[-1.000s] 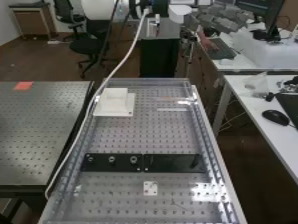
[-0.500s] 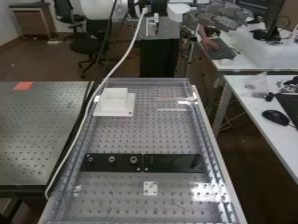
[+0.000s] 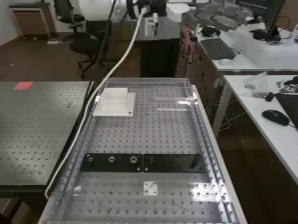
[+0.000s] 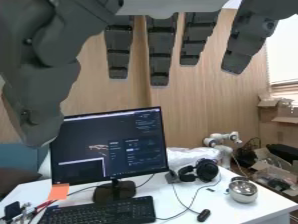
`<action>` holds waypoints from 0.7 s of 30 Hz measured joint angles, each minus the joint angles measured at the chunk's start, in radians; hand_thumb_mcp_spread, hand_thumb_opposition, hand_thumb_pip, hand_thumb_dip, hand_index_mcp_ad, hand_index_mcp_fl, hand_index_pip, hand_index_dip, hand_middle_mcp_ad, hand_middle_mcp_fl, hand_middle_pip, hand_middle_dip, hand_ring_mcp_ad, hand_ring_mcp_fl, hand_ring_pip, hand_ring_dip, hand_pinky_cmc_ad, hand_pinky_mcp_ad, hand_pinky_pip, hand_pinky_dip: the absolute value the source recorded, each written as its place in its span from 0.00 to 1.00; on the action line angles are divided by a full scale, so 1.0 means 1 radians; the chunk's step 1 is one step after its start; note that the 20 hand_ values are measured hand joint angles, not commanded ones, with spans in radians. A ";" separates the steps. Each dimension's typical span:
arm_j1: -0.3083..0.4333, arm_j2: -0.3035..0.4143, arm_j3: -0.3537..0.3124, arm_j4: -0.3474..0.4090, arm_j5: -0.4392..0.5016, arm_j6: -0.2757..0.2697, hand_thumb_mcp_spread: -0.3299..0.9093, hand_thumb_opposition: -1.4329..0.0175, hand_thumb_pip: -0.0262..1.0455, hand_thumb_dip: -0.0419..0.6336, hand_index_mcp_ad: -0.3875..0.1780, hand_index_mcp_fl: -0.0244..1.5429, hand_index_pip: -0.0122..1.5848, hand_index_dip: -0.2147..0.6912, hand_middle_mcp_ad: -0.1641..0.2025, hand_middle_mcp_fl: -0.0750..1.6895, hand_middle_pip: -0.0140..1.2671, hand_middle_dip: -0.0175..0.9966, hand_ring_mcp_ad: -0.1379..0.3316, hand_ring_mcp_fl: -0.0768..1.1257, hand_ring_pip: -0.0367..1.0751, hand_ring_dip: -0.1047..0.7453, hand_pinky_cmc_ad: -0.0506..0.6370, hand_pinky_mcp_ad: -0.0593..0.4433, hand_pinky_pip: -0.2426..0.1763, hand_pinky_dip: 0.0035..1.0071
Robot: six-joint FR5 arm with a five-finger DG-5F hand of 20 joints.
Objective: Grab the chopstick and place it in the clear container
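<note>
One faint, warm-toned strip, probably the chopstick (image 3: 173, 98), lies flat across the far part of the counter (image 3: 146, 137), with a whitish strip (image 3: 171, 109) just beside it and roughly parallel. That pairing is the first risk: aim slightly off and the wrong strip gets pinched, or the two get nudged together. Lying so low, the chopstick could also roll or slip if the fingers (image 4: 159, 52) land short, or they might press hard on the perforated surface before closing. A grip near one end would likely let it swing and catch the container's rim. I cannot tell whether the pale square stack (image 3: 114, 102) is the clear container or something else, so the drop could miss. The white cable (image 3: 126, 56) runs close past that stack and might drag on it. The fingers are wide open, straight and spread, with the thumb (image 4: 43, 85) well apart; they hold nothing and touch nothing.
</note>
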 joint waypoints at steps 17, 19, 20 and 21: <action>-0.006 0.021 -0.027 0.026 -0.027 -0.014 0.50 0.51 0.47 0.21 0.37 0.19 0.04 0.54 0.60 0.18 0.10 0.34 0.51 0.07 0.13 0.38 0.61 0.71 0.43 0.17; -0.006 0.025 -0.034 0.029 -0.026 -0.014 0.50 0.51 0.49 0.21 0.37 0.19 0.04 0.54 0.60 0.18 0.10 0.34 0.50 0.07 0.13 0.38 0.61 0.71 0.43 0.17; -0.005 0.026 -0.035 0.030 -0.024 -0.014 0.50 0.51 0.49 0.21 0.36 0.19 0.04 0.54 0.59 0.18 0.10 0.34 0.50 0.07 0.13 0.38 0.61 0.71 0.43 0.17; -0.004 0.026 -0.036 0.030 -0.018 -0.014 0.50 0.51 0.49 0.21 0.36 0.19 0.04 0.54 0.60 0.18 0.10 0.34 0.51 0.07 0.13 0.38 0.61 0.71 0.43 0.17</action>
